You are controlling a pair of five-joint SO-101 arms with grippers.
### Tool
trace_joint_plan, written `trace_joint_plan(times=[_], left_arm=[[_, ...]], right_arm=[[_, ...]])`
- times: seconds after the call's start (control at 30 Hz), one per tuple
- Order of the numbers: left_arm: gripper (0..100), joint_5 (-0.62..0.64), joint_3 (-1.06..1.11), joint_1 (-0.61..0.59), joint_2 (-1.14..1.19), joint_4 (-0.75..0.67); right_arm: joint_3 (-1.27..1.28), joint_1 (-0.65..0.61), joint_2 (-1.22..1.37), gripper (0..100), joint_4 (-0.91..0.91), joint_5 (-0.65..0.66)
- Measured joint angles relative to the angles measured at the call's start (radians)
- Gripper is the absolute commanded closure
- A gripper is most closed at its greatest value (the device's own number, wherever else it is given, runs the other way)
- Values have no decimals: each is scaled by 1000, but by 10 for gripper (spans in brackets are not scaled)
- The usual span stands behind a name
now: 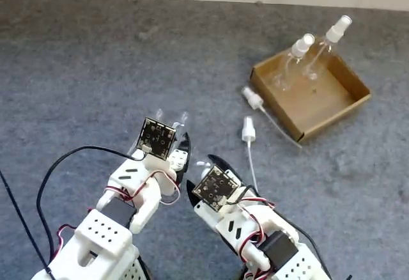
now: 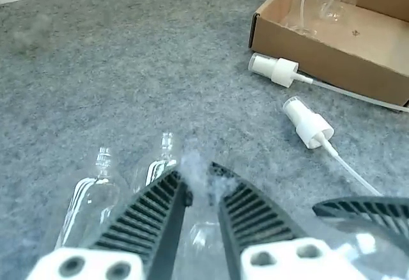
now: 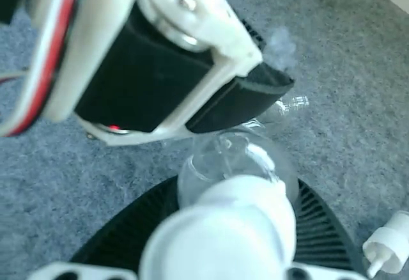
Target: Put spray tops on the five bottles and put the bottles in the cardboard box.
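My left pincer is shut, well away from the cardboard box. My right pincer is part open around a clear bottle. Two capped bottles stand inside the box. Two loose tops lie just outside it, handy for the open bottles.

The arms hide all but two necks of the loose bottles in the high view. From the left wrist, the box and the boxed bottles run off the edge. From the right wrist, the left arm blocks much of the table, a near white-and-clear shape is too blurred to name, and a spray top is cut off.
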Motion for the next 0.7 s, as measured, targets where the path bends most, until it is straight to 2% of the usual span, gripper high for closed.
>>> trace_joint_plan(times=[0.47,0.6,0.7], left_arm=[[995,0,0,0,9,0],[995,0,0,0,9,0],[995,-3,2,6,11,2]], right_arm=[[0,0,-2,796,0,-12],[0,0,-2,738,-2,-12],[0,-2,-5,735,-3,-12]])
